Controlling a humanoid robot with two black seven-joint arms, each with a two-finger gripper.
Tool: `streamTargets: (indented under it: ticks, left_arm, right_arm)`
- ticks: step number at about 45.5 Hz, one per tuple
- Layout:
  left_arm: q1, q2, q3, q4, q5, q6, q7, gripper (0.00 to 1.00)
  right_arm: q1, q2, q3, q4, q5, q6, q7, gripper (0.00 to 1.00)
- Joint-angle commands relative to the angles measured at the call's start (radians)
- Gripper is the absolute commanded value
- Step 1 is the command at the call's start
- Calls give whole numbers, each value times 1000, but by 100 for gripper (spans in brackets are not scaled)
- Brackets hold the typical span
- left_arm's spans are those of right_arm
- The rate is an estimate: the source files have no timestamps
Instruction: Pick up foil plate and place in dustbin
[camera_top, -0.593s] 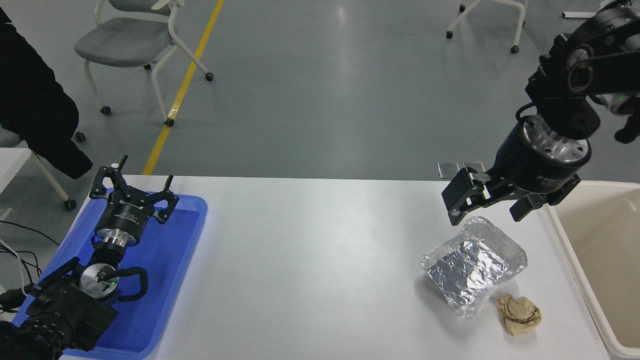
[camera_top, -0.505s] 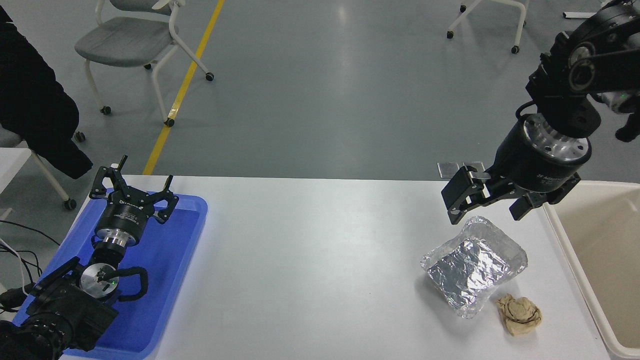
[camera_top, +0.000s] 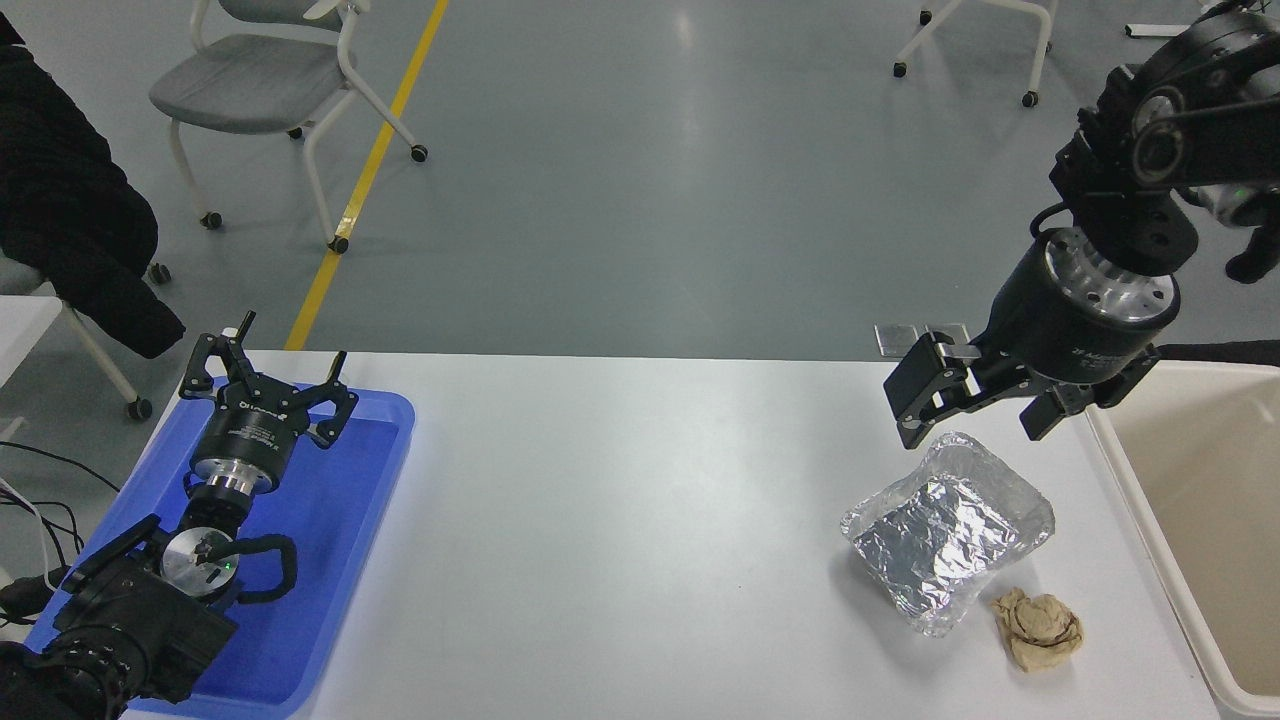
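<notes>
One foil plate (camera_top: 948, 531), no legible writing

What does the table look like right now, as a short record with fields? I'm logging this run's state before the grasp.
foil plate: on the table, right side, not held
right gripper: open, above the plate's far edge, apart from it
dustbin: at the table's right end, right of the plate
paper wad: beside the plate's near corner
left gripper: open, parked over the blue tray
</notes>
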Motion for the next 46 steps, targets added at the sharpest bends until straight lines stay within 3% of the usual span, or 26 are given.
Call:
streamTargets:
  ticks: [1,23,35,46]
  left_arm:
    - [0,0,0,0,0,0,0,100]
    - [0,0,0,0,0,0,1,100]
    - [-1,0,0,0,0,0,1,100]
    - [-1,0,0,-3,0,0,1,100]
  right_arm:
    - [-70,-47,0,-18,-108,-6,2,100]
    - [-533,-250,127,-335,-265,-140,-3,100]
    - [-866,-233,278,-594,-331,-201,-15,100]
    - [-1116,-196,410,-737,-329,-282,-77,100]
